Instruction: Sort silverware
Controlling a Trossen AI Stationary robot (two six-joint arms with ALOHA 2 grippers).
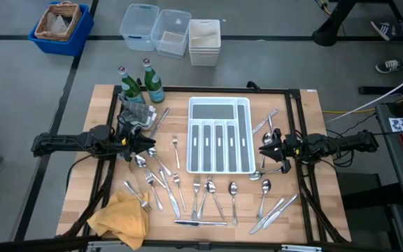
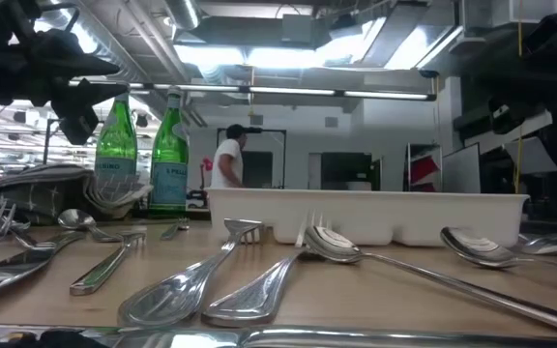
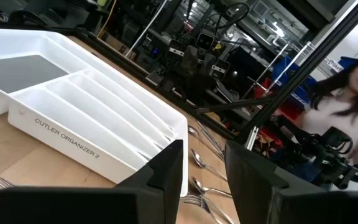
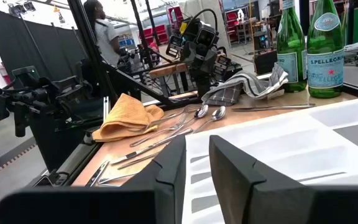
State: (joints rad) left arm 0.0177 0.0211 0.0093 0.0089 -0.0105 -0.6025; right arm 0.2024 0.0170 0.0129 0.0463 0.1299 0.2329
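Observation:
Silverware lies flat and scattered on the wooden table around the white compartmented tray [image 1: 250,133]. There are forks [image 1: 150,183] and spoons [image 1: 233,189] in front of it, knives [image 1: 200,222] by the near edge, and more pieces [image 1: 266,124] to its right. My left gripper [image 1: 149,145] hovers left of the tray, pointing at it, open with nothing between its fingers [image 3: 204,171]. My right gripper [image 1: 263,151] hovers off the tray's right near corner, pointing left, also open and empty [image 4: 197,165]. The tray's slots [image 3: 98,106] show no silverware.
Two green glass bottles [image 1: 140,84] and a grey cloth [image 1: 136,112] stand at the far left of the table. A yellow cloth [image 1: 121,218] lies at the near left corner. Plastic bins [image 1: 170,31] sit on the floor beyond. A person [image 3: 347,93] shows in the room behind.

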